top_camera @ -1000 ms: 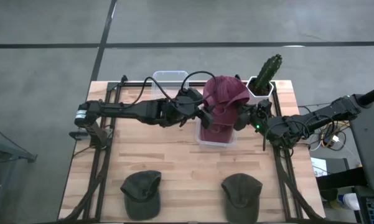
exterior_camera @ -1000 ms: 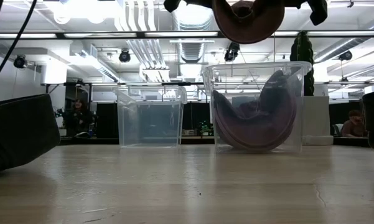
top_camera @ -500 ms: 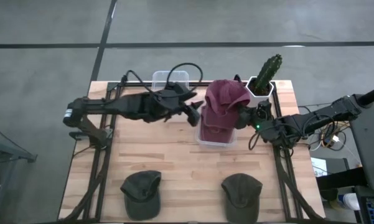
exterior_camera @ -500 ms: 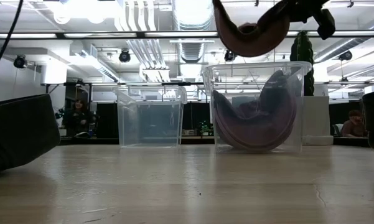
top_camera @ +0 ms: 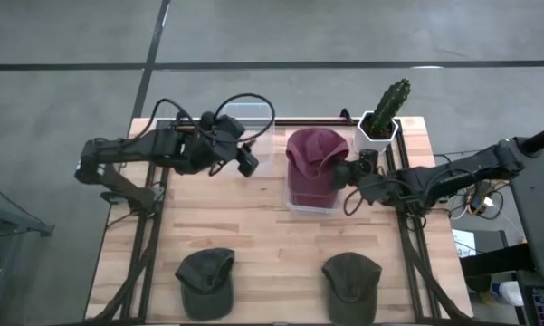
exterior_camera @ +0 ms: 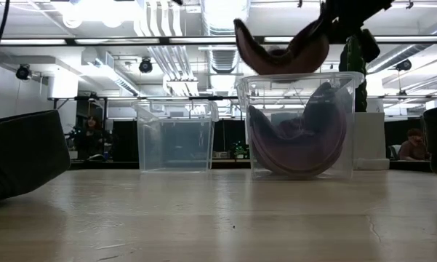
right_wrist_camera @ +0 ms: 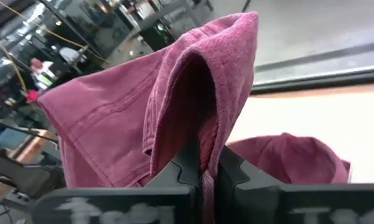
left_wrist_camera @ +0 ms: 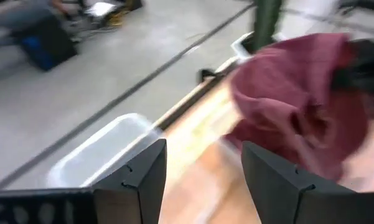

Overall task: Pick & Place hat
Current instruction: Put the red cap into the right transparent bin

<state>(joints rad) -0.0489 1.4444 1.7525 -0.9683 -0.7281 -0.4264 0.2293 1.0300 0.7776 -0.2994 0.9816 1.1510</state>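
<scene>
Right gripper [right_wrist_camera: 201, 163] jaws are pinching a maroon fabric cap [top_camera: 314, 149] over the clear plastic bin [top_camera: 294, 201]; left gripper [left_wrist_camera: 202, 177] hangs nearby, jaws spread, nothing in them.

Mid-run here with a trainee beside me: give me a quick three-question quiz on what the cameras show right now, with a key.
1. True or false: the left tool grips the maroon hat.
2. Which bin does the right tool hold that hat above? A) the empty clear bin B) the clear bin with a maroon hat in it C) neither bin
3. Fill in: near the table's front edge lie ___ dark green hats, untouched.

Key
1. False: the left tool is open and off to the side, near the empty bin; the right tool is shut on the hat.
2. B
3. two; the other lies on the right.
</scene>
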